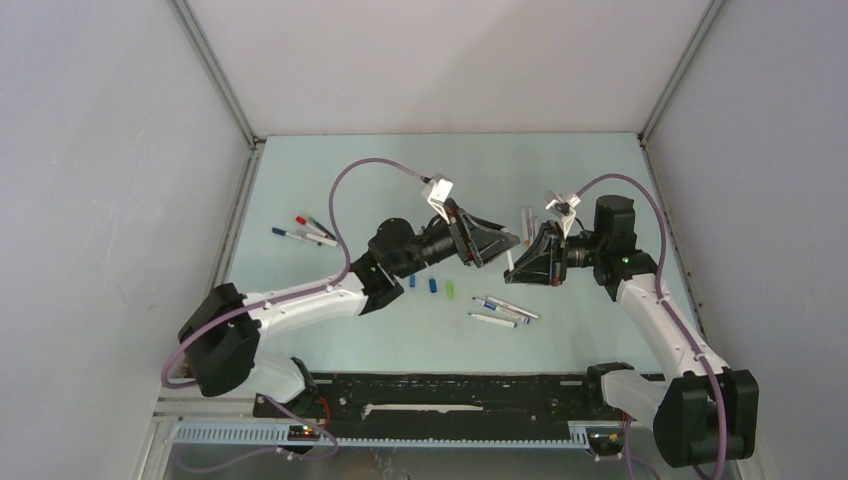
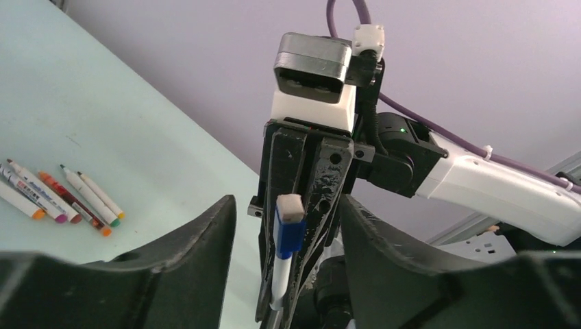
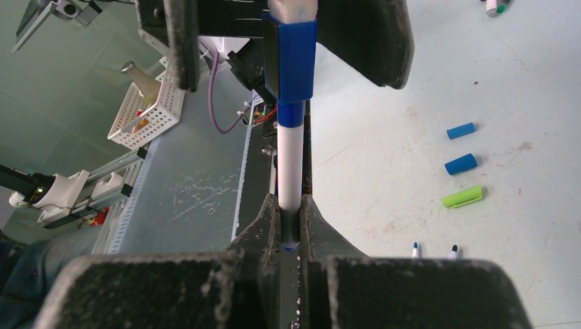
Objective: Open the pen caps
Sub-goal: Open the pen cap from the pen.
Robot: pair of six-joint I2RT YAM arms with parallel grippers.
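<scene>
My right gripper (image 3: 290,205) (image 1: 518,268) is shut on the white barrel of a pen (image 3: 289,164), held above the table. The pen's blue cap (image 3: 296,58) (image 2: 289,236) is on the barrel and points at the left arm. My left gripper (image 2: 288,205) (image 1: 505,240) is open, with one finger on each side of that cap and a gap on both sides. Two loose blue caps (image 3: 460,130) (image 3: 460,164) and a green cap (image 3: 462,197) lie on the table below, also visible from the top as blue caps (image 1: 412,283) (image 1: 433,286) and the green cap (image 1: 450,289).
Uncapped pens (image 1: 500,310) lie near the loose caps. A group of uncapped pens (image 2: 62,195) lies on the table at the far side. Capped pens (image 1: 305,232) lie at the left. A white basket (image 3: 147,110) stands off the table.
</scene>
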